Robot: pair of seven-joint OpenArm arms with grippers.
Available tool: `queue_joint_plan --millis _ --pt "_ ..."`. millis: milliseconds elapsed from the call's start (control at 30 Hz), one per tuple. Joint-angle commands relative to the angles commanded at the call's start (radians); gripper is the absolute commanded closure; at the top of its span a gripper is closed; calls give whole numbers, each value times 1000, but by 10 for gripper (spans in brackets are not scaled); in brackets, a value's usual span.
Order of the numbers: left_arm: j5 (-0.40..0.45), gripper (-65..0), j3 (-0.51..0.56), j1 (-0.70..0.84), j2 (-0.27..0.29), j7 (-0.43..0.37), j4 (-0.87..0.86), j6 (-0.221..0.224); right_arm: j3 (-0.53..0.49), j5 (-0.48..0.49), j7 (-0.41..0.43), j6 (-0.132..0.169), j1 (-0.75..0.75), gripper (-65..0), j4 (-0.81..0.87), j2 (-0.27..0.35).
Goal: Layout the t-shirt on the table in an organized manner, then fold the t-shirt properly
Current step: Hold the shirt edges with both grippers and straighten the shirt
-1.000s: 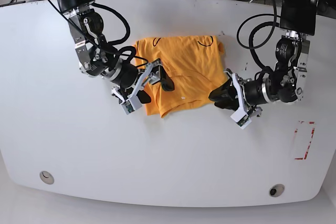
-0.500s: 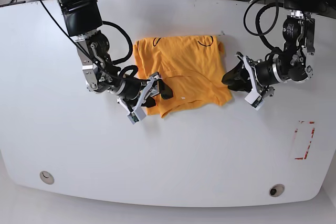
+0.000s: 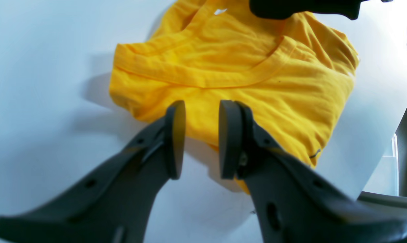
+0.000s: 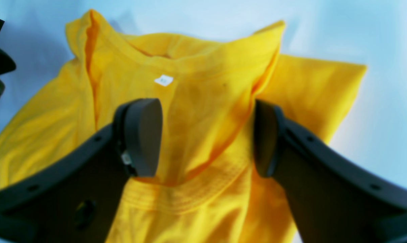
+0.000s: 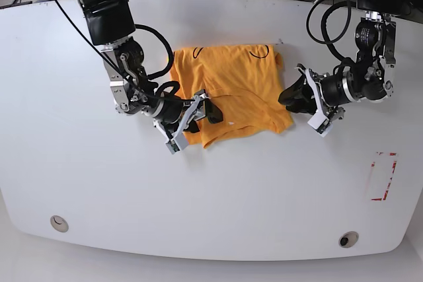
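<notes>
- Risk: the t-shirt (image 5: 231, 94), lying bunched in layers at mid-worktop (image 5: 211, 203), may drag into a worse heap if either side pinches several layers.
- Right gripper (image 4: 206, 138): jaws spread wide over the collar, holding nothing.
- Left gripper (image 3: 198, 138): jaws narrowly parted at the shirt's edge, gripping nothing.

Orange-yellow t-shirt (image 5: 231, 94) with black script, white table (image 5: 211, 189), dark grey fingers (image 3: 176, 135).
</notes>
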Motion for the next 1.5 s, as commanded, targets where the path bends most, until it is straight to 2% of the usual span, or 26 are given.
queue_joint_plan --millis 33,100,200,467,667,867,1133,1333,1500 --pt "0 -156 0 0 0 0 0 0 0 0 0 0 0 -263 0 0" --pt "0 -156 0 0 0 0 0 0 0 0 0 0 0 -147 0 0" --pt "0 -156 0 2 0 0 -2 0 0 0 0 0 5 -46 0 2" --pt "0 -156 0 2 0 0 -2 0 0 6 0 0 8 -35 2 8" --pt "0 -156 0 2 0 0 -2 0 2 9 -8 -3 6 0 28 14" --pt "0 -156 0 2 0 0 -2 0 3 11 -26 -6 0 0 100 58" --pt "0 -156 5 2 0 0 -3 0 169 5 -143 -2 -17 0 181 54" --pt "0 -157 6 -2 0 0 -3 0 170 0 -147 -2 -15 -2 187 61" --pt "0 -157 8 -2 0 0 -3 0 170 -2 -140 -3 -14 -2 129 55"
